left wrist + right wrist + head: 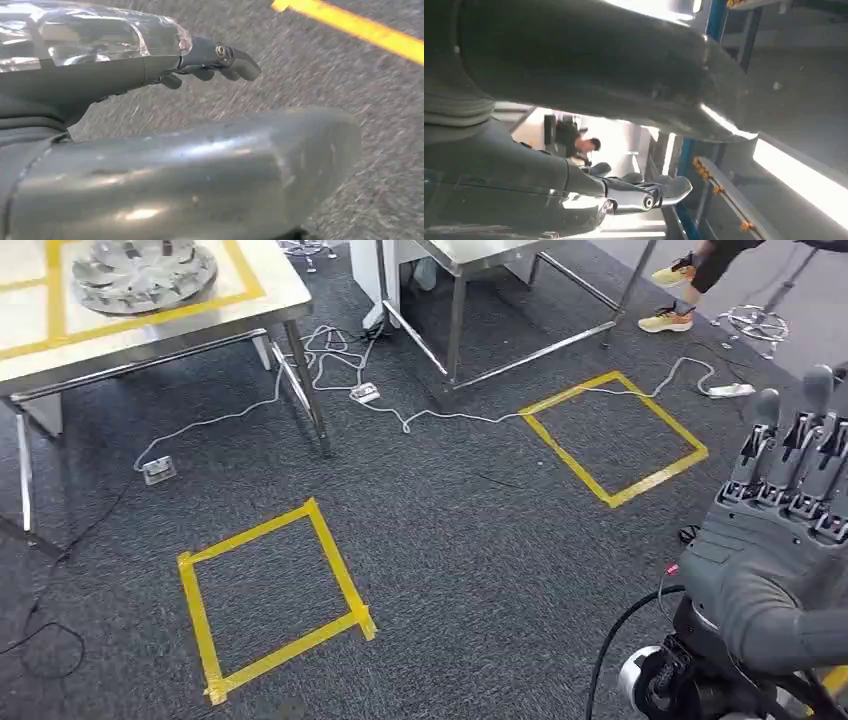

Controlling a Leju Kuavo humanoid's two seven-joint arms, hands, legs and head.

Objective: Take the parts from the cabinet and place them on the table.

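**Both hands empty, parts on the table at upper left**

Seen from the head view: dark grey carpet (480, 540), crossed by white cables (440, 418) with small plug blocks. Two squares of yellow tape on the carpet, one near the lower left (272, 600), another further off to the right (612, 436). At upper left, a pale table (270, 290) on metal legs, marked with yellow tape lines. On it, a stack of round silver metal parts (145, 272), lying inside the taped outline and cut off by the top edge. Behind, the chrome frame of a second table (470, 270). At top right, the lower legs of a person (690, 280) in yellow shoes, beside a chair base.

Right hand (790, 510) raised at the right edge of the head view, palm toward the camera, fingers extended upward and apart, nothing in it. In the right wrist view, the same hand (644, 192) with thick thumb across the top and dark fingers stretched out, holding nothing; beyond it, blue shelving uprights (686, 150) and a person (574, 142) in dark clothes, far off.

Left hand (210, 62) seen in the left wrist view, hanging over the carpet near a yellow tape strip (360, 30). Fingers loosely bent at the tips, thumb well apart from them, nothing held.
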